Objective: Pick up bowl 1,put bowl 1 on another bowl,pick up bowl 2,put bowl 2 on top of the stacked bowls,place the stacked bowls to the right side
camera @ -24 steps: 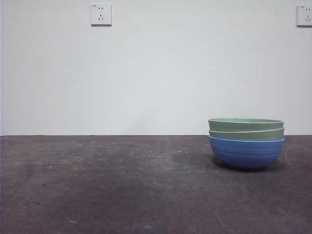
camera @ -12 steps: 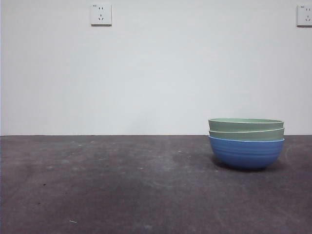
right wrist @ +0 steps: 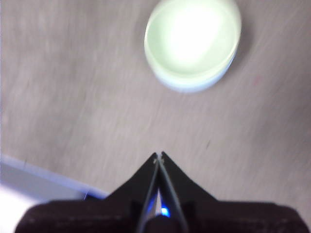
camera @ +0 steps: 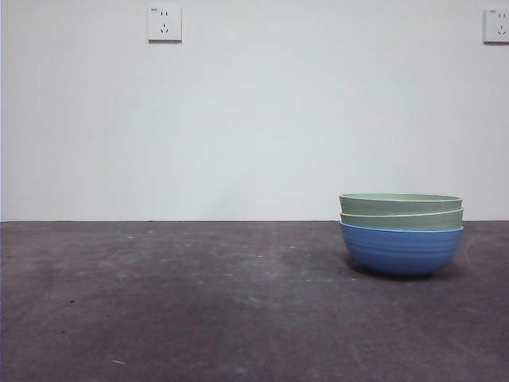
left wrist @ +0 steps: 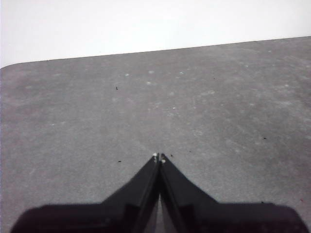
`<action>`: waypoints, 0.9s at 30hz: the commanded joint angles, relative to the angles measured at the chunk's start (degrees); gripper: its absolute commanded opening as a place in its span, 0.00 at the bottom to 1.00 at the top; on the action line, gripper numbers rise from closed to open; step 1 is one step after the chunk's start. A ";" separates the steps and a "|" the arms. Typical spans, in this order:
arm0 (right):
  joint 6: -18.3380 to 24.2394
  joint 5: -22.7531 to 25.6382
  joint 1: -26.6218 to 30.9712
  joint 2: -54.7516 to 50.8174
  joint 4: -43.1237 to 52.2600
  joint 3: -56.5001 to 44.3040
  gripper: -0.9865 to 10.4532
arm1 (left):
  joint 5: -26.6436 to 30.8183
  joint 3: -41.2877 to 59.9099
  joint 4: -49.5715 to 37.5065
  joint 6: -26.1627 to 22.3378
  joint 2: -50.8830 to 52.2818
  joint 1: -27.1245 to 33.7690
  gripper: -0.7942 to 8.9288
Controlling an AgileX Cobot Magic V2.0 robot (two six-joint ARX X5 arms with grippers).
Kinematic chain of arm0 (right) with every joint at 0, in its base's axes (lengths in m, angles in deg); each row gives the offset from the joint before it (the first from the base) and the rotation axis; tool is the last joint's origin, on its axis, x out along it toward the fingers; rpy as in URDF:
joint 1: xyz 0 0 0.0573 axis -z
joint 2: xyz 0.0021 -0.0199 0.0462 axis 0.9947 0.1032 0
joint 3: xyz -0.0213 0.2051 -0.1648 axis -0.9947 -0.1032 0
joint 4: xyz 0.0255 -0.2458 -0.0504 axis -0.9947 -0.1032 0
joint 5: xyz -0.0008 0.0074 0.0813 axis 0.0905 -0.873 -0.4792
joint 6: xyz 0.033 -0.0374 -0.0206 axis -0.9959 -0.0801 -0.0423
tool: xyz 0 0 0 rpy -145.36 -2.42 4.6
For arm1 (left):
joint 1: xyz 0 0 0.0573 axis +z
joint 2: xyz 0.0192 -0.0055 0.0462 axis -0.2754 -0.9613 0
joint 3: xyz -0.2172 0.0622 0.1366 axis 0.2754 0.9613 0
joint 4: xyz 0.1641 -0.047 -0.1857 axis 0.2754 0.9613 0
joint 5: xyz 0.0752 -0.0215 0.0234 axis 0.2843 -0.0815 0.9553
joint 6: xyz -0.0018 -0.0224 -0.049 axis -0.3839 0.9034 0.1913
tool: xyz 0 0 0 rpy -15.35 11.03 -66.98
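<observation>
Dark grey, scuffed table (camera: 199, 318): bare near the front camera. Further back, on its right side, stood the stacked bowls (camera: 402, 235), a nest of round ribbed bowls; another bowl, the blue one with a thin pale rim (camera: 402, 251), sat at the bottom, with two pale green bowls inside it, upright, rims level. Left gripper (left wrist: 159, 157): black jaws pressed together, holding nothing, over bare table. Right gripper (right wrist: 159, 155): jaws likewise together and empty, above the table, well apart from the stack (right wrist: 193, 43). Behind: white wall (camera: 238, 127) bearing two white sockets (camera: 165, 23).
</observation>
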 commanded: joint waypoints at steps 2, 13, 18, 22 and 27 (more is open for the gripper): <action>0.94 -0.02 2.14 -5.16 8.96 -0.70 0.09 | 0.07 0.83 -0.09 0.37 0.15 0.09 0.08; 0.96 0.13 9.11 -22.91 35.04 -21.27 0.09 | 0.09 0.83 -0.09 0.37 0.15 0.09 0.08; 0.85 0.11 9.38 -31.34 46.34 -36.26 0.09 | 0.09 0.83 -0.09 0.37 0.15 0.09 0.08; 0.66 0.44 9.38 -38.25 51.71 -46.60 0.09 | 0.07 0.83 -0.11 0.37 0.15 0.09 0.08; -0.24 0.57 9.38 -45.09 56.15 -56.52 0.09 | 0.07 0.83 -0.09 0.37 0.15 0.09 0.08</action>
